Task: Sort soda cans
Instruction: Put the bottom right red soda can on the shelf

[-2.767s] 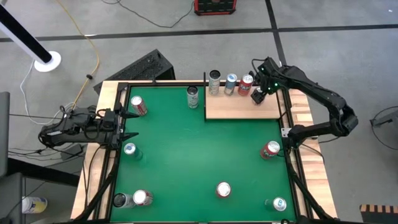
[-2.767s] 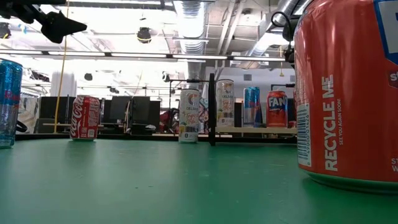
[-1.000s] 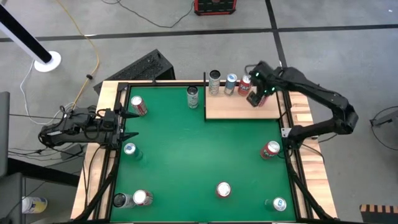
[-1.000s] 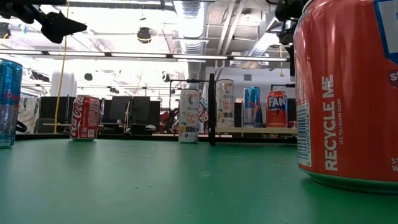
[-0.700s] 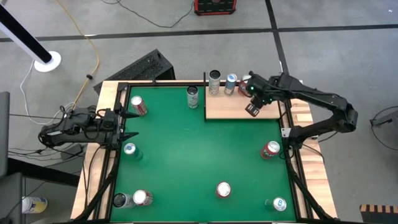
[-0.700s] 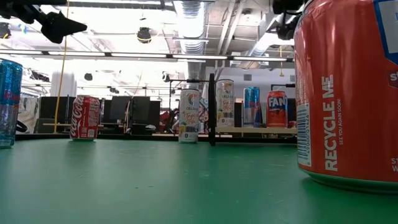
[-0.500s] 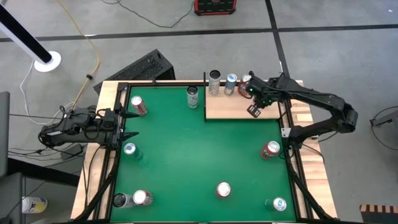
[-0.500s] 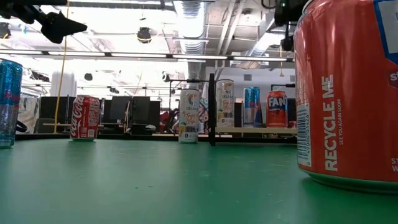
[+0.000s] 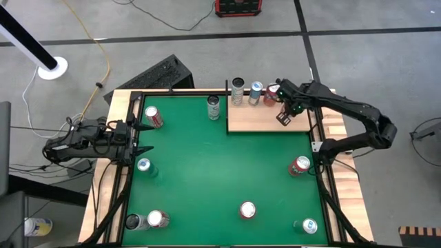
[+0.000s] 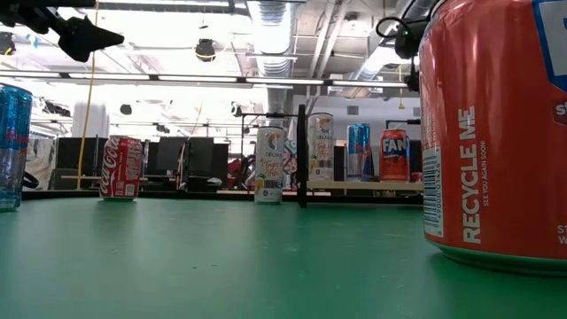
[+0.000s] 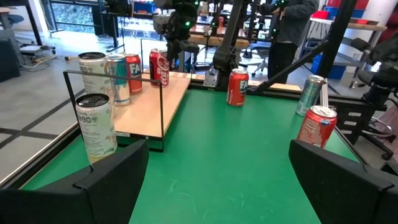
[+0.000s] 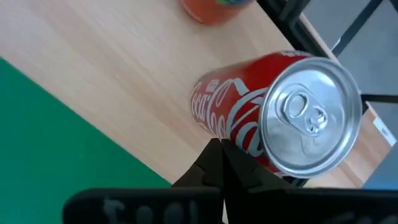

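On the wooden platform (image 9: pixel 269 120) at the far right stand several soda cans: a pale one (image 9: pixel 238 89), a blue one (image 9: pixel 256 89), an orange one (image 9: pixel 273 90) and a red cola can (image 12: pixel 273 124), upright on its base. My right gripper (image 9: pixel 283 118) hangs over the platform, pointing steeply down. Its fingers (image 12: pixel 219 163) are shut, right beside the cola can's side. My left gripper (image 11: pixel 217 186) waits open and level at the table's left edge, holding nothing. My right gripper's shut fingertips (image 12: pixel 217 149) stand in front of the red cola can's side wall (image 12: pixel 233 127), coming from above. I cannot tell whether they touch it. The can stands upright on the platform.
More cans stand scattered on the green mat (image 9: pixel 227 165): red ones (image 9: pixel 153 117) (image 9: pixel 300 165) (image 9: pixel 247 210) (image 9: pixel 157 219), a pale one (image 9: pixel 213 107), teal ones (image 9: pixel 143 165) (image 9: pixel 309 226) and a dark one (image 9: pixel 134 222). An upright black divider (image 11: pixel 163 112) edges the platform.
My right gripper has shut its fingers and tipped further downward over the platform. It has also sunk and shifted a little toward the table's near edge. The cans have stayed where they were.
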`<state>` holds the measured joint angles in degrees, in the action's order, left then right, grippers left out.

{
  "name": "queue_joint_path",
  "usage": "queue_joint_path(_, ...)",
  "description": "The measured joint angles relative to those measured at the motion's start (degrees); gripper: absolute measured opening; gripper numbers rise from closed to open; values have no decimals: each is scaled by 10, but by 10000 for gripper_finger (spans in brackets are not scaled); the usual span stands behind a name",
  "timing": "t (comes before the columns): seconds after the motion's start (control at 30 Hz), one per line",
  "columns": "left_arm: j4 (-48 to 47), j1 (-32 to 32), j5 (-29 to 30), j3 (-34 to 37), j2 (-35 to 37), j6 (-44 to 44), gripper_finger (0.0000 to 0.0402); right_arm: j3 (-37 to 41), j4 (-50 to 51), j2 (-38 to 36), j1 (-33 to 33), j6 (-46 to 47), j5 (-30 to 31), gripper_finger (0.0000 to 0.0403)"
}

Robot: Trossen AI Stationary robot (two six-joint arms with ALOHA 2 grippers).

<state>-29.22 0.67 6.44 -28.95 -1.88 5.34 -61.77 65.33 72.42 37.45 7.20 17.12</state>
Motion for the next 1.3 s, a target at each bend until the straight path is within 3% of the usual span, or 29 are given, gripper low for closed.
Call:
queue_joint_path(0.37,0,0,0,0,0,0,373,5,-8,0,33,-2,78,17)
queue_joint_path(0.7,0,0,0,0,0,0,373,5,-18,0,23,-2,10,18)
queue_joint_path(1.3,0,0,0,0,0,0,373,5,-47,0,74,-12,73,18)
